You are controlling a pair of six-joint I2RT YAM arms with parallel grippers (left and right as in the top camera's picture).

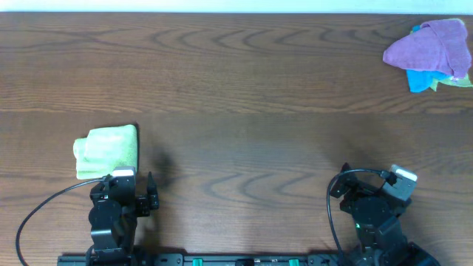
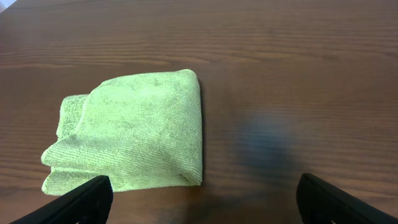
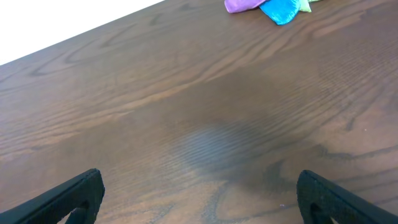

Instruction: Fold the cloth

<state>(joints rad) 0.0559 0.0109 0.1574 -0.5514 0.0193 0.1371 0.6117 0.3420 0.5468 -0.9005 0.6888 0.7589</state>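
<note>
Lime-green square microfibre cloth (image 1: pixel 107 150) lies folded into a thick pad just beyond the left gripper (image 2: pixel 202 202), slightly left of its spread, empty jaws, with its long side running left to right. The right gripper (image 3: pixel 199 196), equally spread and empty, sits well apart. Dark wood-grain table (image 1: pixel 259 96) extends beyond, with a crumpled purple cloth (image 1: pixel 432 44) and a bright blue cloth (image 1: pixel 420 80) heaped at far right.
</note>
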